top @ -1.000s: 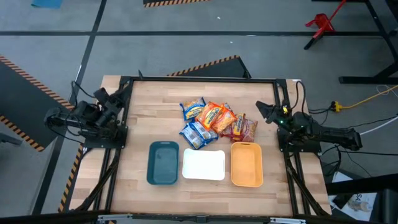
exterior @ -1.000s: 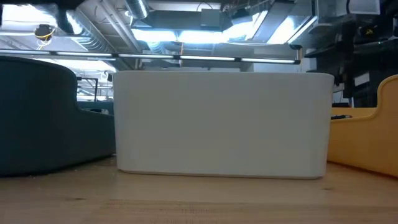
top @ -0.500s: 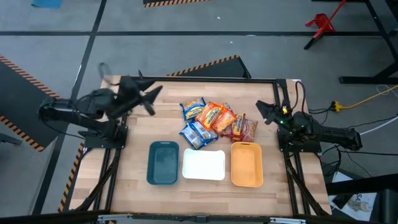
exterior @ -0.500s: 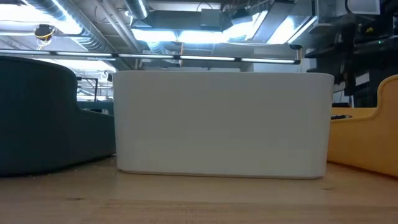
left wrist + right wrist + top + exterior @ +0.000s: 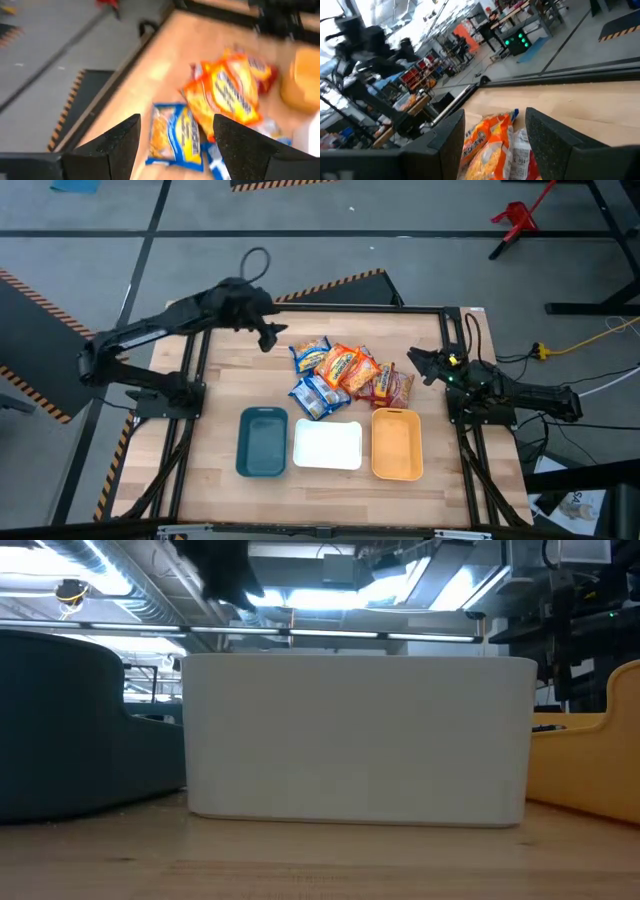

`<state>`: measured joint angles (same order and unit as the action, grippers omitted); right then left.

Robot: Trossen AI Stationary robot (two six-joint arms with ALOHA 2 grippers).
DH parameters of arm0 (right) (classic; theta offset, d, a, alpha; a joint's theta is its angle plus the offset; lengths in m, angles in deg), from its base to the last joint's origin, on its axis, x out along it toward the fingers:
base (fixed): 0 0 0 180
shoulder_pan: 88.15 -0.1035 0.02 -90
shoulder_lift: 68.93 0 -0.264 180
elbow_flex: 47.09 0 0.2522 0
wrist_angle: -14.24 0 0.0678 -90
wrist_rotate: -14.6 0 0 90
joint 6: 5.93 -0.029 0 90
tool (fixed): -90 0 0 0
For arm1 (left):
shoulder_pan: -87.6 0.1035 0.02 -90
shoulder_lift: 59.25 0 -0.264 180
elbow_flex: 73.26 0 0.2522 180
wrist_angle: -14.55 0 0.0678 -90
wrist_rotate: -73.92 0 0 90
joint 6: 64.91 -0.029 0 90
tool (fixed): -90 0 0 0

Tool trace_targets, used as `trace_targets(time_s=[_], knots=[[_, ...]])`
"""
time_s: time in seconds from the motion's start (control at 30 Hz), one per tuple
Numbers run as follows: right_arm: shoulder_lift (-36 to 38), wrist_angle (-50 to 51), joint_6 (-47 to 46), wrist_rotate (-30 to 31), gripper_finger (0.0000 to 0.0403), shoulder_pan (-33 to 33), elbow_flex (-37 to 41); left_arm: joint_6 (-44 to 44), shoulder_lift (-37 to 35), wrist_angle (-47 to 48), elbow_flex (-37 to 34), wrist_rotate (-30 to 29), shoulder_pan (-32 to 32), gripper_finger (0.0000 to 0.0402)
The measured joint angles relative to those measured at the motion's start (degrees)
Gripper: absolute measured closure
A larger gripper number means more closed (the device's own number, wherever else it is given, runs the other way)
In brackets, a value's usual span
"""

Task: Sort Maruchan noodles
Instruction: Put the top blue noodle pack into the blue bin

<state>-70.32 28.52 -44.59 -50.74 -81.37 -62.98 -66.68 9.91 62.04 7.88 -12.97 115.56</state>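
Observation:
Several Maruchan noodle packets [image 5: 340,372] lie in a loose overlapping pile at the table's middle: blue ones [image 5: 311,353] on the left, orange ones [image 5: 345,366] in the centre, a dark red one [image 5: 395,386] on the right. My left gripper [image 5: 266,336] hovers open above the table, just left of the pile. In its wrist view, a blue packet [image 5: 175,134] shows between its fingers [image 5: 122,142]. My right gripper [image 5: 414,363] stands open at the pile's right side, with an orange packet [image 5: 487,142] ahead of it. Neither gripper touches a packet.
Three trays stand in a row near the front edge, below the pile: teal [image 5: 262,442], white [image 5: 327,445] and orange [image 5: 397,444]. In the low view the white tray's wall [image 5: 355,740] hides the pile. A black frame [image 5: 320,308] borders the table.
My left arm has unfolded from its place at the table's left edge. It has swung down and toward the far middle, and its gripper now hangs just left of the pile. The packets and trays have not moved.

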Motion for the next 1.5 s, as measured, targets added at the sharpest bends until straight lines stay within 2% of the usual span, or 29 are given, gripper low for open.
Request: trace_targets(time_s=[0.1,0.17,0.43,0.67,1.07,1.33,1.5], knots=[[0.0,0.06,0.03,-0.28,0.0207,0.0,0.0,-6.76,4.51,-0.04,0.0,5.0,2.97,0.0156],[0.02,0.06,0.03,-0.28,0.0207,0.0,0.0,-10.94,7.96,0.11,0.02,6.28,4.39,0.0156],[0.0,0.1,0.01,-0.3,0.0207,0.0,0.0,-20.09,21.25,0.18,0.02,7.03,7.19,0.0156],[0.02,0.14,0.01,-0.28,0.0207,-0.01,0.0,-24.74,29.05,0.06,0.02,8.26,7.13,0.0156],[0.02,0.17,0.01,-0.3,0.0207,0.0,0.0,-30.3,38.04,-1.78,0.02,7.45,6.48,0.0156],[0.01,0.18,-0.01,-0.3,0.0207,0.0,0.0,-30.84,39.54,-3.69,0.0,7.46,5.4,0.0157],[0.02,0.19,-0.01,-0.3,0.0207,-0.02,0.0,-34.49,39.54,-5.54,0.0,6.89,3.38,0.0174]])
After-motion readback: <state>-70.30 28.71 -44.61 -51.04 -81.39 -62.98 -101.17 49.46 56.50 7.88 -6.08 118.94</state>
